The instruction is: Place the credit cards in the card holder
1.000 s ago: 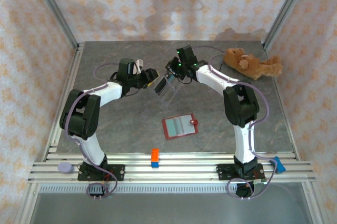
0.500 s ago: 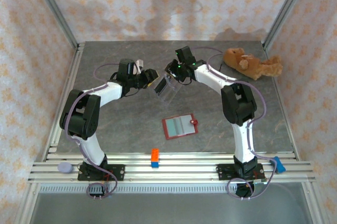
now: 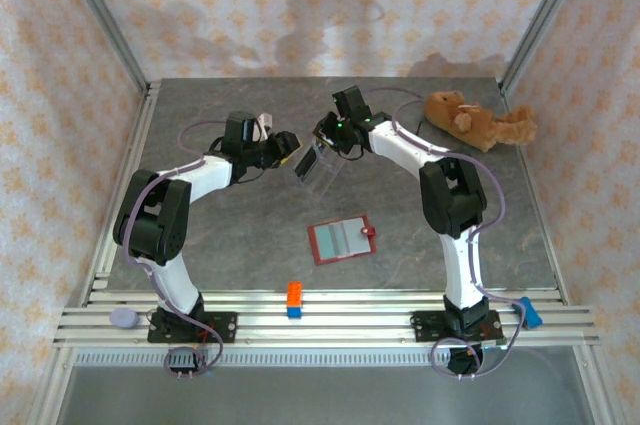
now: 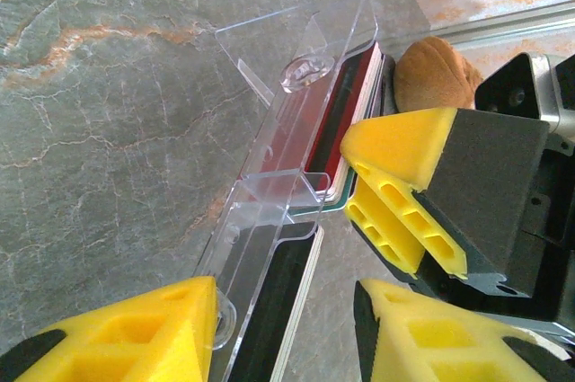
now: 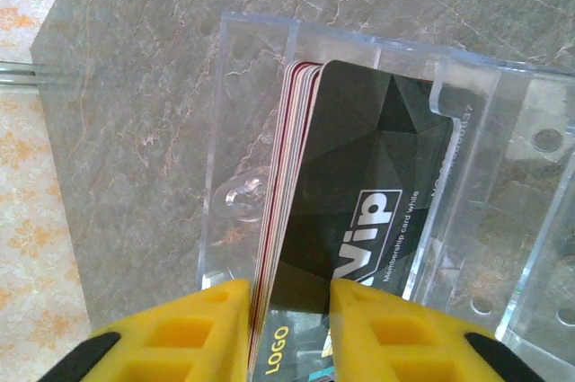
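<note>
The credit cards point(image 5: 289, 175) stand on edge as a stack in a clear tray point(image 5: 235, 103), and a black VIP card point(image 5: 368, 175) is at the front of them. My right gripper point(image 5: 289, 315) straddles the cards, narrowly open, with its left finger against the stack. From the other side my left gripper point(image 4: 286, 333) is open around the tray's end point(image 4: 269, 175) and a black card point(image 4: 280, 306). Red and teal cards point(image 4: 349, 121) show further along. Both the left gripper point(image 3: 291, 153) and the right gripper point(image 3: 326, 145) meet at the tray point(image 3: 316, 169). The card holder point(image 3: 342, 240) lies open and flat, nearer the arms' bases.
A brown teddy bear point(image 3: 478, 119) lies at the back right. An orange and blue brick point(image 3: 294, 299) sits on the front rail. The right gripper's yellow finger point(image 4: 404, 184) is close beside my left fingers. Bare tabletop surrounds the wallet.
The right wrist has edged slightly down over the tray. The left arm and the wallet have stayed in place.
</note>
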Action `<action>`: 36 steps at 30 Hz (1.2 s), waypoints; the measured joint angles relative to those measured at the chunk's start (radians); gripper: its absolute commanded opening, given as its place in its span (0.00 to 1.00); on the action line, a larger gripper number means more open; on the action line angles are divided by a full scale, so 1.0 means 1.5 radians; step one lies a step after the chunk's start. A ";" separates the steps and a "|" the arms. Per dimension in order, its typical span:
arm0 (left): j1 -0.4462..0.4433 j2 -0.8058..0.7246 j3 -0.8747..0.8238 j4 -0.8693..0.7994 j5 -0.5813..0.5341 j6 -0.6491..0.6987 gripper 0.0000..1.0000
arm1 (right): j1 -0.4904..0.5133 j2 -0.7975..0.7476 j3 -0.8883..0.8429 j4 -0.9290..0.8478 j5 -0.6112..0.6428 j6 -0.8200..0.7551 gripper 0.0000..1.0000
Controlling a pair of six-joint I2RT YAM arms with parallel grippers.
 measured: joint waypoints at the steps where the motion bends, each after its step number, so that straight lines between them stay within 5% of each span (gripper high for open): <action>1: 0.000 0.000 0.000 0.000 0.000 0.000 0.43 | 0.000 0.000 0.001 0.000 0.000 0.000 0.27; 36: 0.000 0.000 0.000 -0.001 0.000 0.001 0.41 | 0.000 0.001 0.019 -0.024 -0.005 -0.020 0.09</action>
